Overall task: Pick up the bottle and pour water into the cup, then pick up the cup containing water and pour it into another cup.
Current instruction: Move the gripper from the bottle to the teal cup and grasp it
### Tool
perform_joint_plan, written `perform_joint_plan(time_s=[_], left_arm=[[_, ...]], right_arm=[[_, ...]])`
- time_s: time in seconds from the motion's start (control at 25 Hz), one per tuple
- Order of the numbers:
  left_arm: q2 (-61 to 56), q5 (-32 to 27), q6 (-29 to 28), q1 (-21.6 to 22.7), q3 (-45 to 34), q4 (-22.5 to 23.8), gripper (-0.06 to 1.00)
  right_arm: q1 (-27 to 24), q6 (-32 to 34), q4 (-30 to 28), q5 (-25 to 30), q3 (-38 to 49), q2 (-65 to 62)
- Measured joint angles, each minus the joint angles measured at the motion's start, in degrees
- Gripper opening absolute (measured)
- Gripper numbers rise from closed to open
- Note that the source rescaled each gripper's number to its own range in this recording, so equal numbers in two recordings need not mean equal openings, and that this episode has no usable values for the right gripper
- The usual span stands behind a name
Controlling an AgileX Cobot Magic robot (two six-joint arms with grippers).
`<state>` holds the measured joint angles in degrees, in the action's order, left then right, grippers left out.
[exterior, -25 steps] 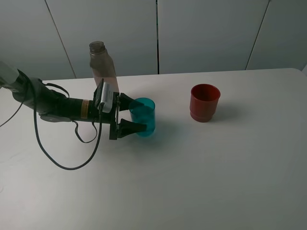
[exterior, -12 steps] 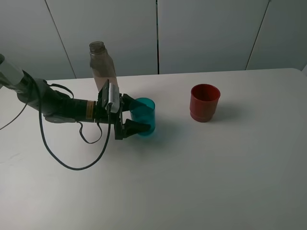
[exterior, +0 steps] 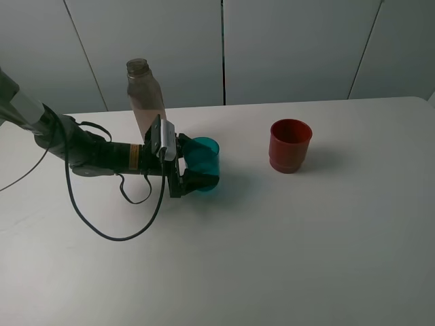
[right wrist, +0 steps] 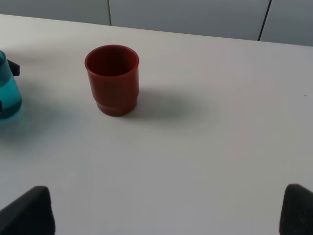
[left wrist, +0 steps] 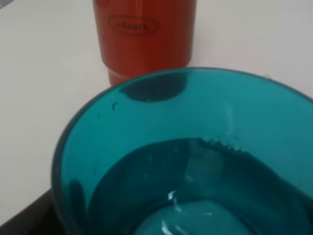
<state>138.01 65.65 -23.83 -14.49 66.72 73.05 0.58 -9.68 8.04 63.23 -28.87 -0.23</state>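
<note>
Your left gripper reaches in from 9 o'clock in the high view, jaws spread as wide as they go, one finger on the far side of the teal cup and one on the near side; the cup sits between them, upright on the white table; whether the pads touch its wall you cannot tell from here; nothing is lifted. Left wrist view: the teal cup fills the picture, rim close to the lens, water showing in its lower part. Bottle stands upright at 10 o'clock from the teal cup, just behind the left arm, capless. Red cup stands upright at 3 o'clock from the teal cup, well apart from it, mouth up, alone on bare table. Your right gripper shows only in its own wrist view: two dark fingertips far apart, wide open, nothing between them, the red cup well ahead of it.
</note>
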Motion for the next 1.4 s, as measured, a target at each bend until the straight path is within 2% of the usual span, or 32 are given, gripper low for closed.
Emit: perform_joint_plan(time_s=[0.72, 1.4], left_arm=[[2.10, 0.81, 0.18, -1.46, 1.03, -3.29, 1.00], [2.18, 0.81, 1.48, -2.32, 1.06, -4.20, 0.99]], right_arm=[[0.00, 0.00, 0.00, 0.00, 0.00, 0.00], [0.00, 0.00, 0.00, 0.00, 0.00, 0.00]])
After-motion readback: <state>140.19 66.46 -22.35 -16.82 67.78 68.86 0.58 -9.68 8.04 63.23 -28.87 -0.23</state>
